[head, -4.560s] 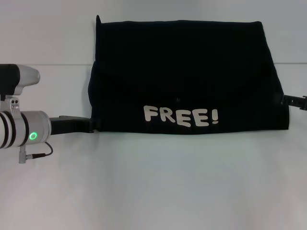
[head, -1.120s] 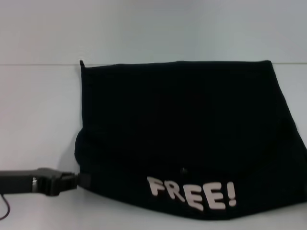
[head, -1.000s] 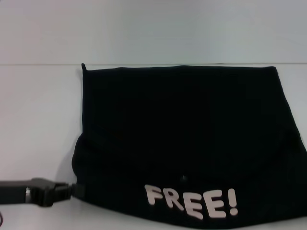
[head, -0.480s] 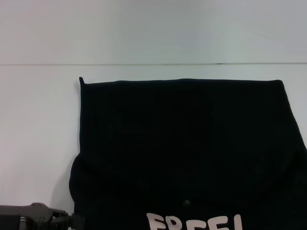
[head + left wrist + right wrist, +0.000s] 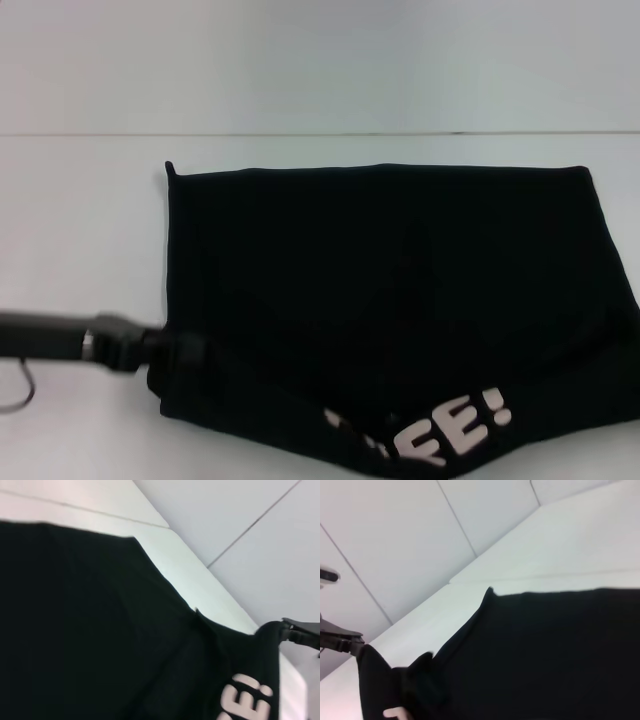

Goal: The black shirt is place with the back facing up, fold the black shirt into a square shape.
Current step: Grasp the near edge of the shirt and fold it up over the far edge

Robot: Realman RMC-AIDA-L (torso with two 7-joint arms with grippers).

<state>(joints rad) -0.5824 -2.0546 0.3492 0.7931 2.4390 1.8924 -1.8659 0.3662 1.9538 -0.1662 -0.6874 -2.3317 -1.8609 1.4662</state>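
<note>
The black shirt [image 5: 380, 260] lies spread across the white table, its far edge flat and straight. Its near edge is raised, with the white lettering [image 5: 455, 425] tilted and partly folded under. My left gripper [image 5: 172, 350] is shut on the shirt's near left corner, well above the table. The right wrist view shows that same gripper [image 5: 351, 643] pinching a lifted corner of the shirt [image 5: 545, 650]. My right gripper is outside the head view. The left wrist view shows it [image 5: 291, 631] far off, shut on the other lifted corner of the shirt [image 5: 100, 630].
The white table [image 5: 80, 220] runs back to a straight far edge [image 5: 320, 133] with a pale wall behind it. Bare tabletop lies left of the shirt and beyond its far edge. A thin cable [image 5: 22, 385] loops under my left arm.
The shirt slid toward me, its far edge settling nearer. In the last half second my left gripper rose and moved forward with its corner, and the lettering tilted and partly folded under.
</note>
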